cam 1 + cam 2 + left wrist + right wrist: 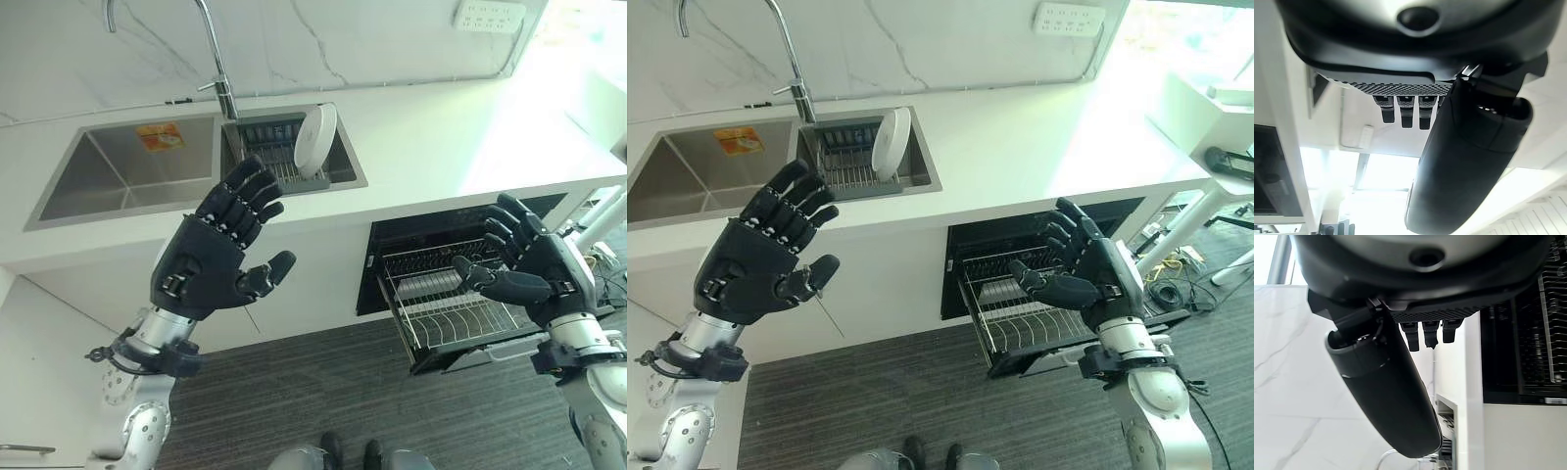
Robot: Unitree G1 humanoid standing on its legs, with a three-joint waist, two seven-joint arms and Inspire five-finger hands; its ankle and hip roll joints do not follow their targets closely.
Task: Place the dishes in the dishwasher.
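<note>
One white plate (315,142) stands upright on edge in the small drying rack (279,157) set in the right sink compartment, beside the faucet (217,59); the bigger left basin (127,176) has no dishes that I can see. Dishwasher (460,284) below the desk (441,137) is open, its wire rack (446,304) pulled out, apparently no dishes in it. Left hand (211,259) is raised in front of the sink edge, fingers spread, holding nothing, well short of the plate. Right hand (1087,269) hovers over the pulled-out rack, fingers apart, empty too. Judgement: task basically at the start, dishwasher ready but nothing loaded; grabbing the plate and moving it to the rack all remains.
</note>
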